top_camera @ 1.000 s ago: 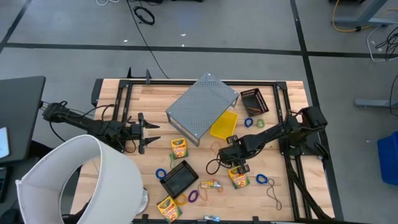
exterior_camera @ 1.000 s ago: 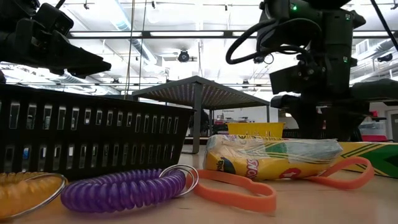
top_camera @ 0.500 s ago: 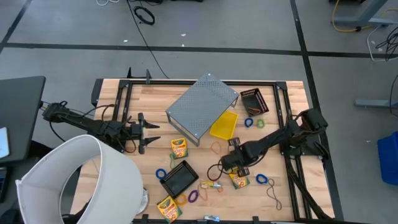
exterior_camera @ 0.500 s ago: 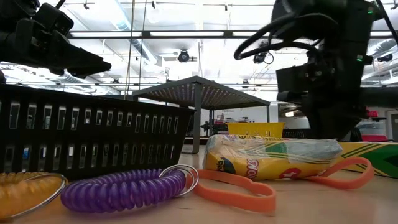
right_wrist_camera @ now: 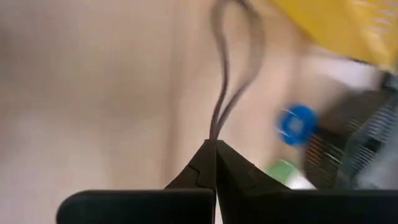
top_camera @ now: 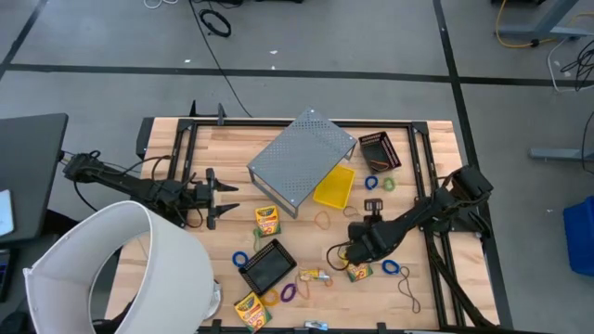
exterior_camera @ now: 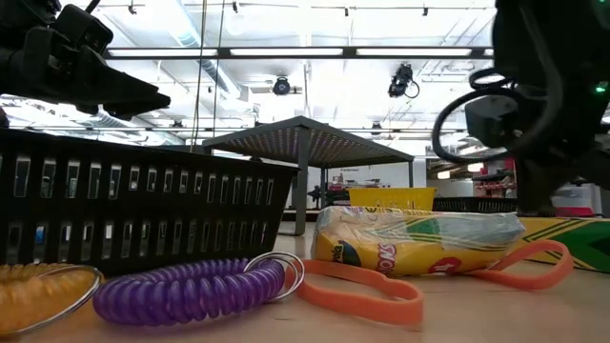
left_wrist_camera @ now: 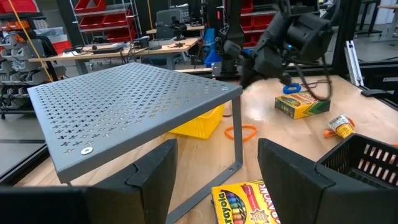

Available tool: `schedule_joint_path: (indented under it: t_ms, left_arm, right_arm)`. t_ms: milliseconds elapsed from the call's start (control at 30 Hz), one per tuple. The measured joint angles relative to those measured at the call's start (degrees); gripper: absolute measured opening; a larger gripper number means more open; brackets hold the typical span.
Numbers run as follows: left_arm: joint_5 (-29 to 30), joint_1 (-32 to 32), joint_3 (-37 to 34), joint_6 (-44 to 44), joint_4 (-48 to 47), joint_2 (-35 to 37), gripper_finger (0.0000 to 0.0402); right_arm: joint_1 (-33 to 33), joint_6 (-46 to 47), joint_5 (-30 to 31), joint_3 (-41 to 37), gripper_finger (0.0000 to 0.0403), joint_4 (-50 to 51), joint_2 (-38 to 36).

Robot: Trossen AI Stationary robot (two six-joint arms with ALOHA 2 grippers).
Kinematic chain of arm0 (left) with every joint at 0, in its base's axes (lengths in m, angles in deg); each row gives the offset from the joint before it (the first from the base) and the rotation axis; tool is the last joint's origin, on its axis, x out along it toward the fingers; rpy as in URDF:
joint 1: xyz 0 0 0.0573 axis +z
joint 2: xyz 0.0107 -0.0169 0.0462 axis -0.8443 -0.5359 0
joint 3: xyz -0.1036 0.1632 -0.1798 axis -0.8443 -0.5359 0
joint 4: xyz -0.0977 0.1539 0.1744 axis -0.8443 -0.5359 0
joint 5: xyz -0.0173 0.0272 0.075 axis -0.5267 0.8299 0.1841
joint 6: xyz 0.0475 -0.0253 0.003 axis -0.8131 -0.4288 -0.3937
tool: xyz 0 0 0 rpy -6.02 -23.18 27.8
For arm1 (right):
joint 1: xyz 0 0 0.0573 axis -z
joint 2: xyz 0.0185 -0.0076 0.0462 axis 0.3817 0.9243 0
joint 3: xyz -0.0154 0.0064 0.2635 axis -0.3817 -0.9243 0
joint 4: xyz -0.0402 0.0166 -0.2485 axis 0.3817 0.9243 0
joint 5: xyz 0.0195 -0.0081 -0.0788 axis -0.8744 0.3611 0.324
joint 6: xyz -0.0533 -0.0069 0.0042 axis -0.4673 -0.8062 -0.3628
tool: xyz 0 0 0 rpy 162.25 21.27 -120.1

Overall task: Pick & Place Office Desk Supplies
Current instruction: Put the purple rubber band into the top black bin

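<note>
Right wrist view: the right gripper [right_wrist_camera: 216, 144] is seen with its jaws closed tip to tip, and a thin tan loop [right_wrist_camera: 222, 93] is pinched at the very point where they meet. From there the two strands of the loop run out together and part into a narrow bow over the bare wood. A blue loop [right_wrist_camera: 297, 122] and the corner of a yellow tray [right_wrist_camera: 339, 25] are seen beyond it, well apart from the grip.

In the high view the right gripper [top_camera: 357, 252] is placed low over the worktop [top_camera: 380, 299], towards its near right part, just beside a crayon box [top_camera: 358, 272]; the loop itself is fine but can be made out there. The left gripper [top_camera: 223, 197] is held waiting at the left side, its jaws wide and nothing between them, facing the grey perforated stand [top_camera: 302, 158].

The loop is judged to be almost weightless, limp and stretchy. No shape will be kept by it when lifted; it will hang and swing from the pinch. Because so little of it is caught, and only at the tips, it could be pulled free by a snag on the crayon box or by a quick swing. A hold across both strands together, as here, is judged the soundest, and a slow, straight lift is called for.
</note>
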Motion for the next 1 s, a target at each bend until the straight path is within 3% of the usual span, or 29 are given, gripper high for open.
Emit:
schedule_joint_path:
  t_ms: [200,433,1000]
  left_arm:
    - [0.0,0.0,0.0,-0.4,0.0,0.0,0.0227]
    - [0.0,0.0,0.0,-0.9,0.1,0.0,0.0227]
    - [0.0,0.0,0.0,-1.1,0.1,0.0,0.0227]
  right_arm:
    - [0.8,7.8,9.8,2.8,0.0,11.3,0.0]
    - [4.7,13.4,15.5,4.5,0.0,22.6,-0.4]
    - [20.6,13.4,24.8,4.3,0.0,24.8,-6.4]
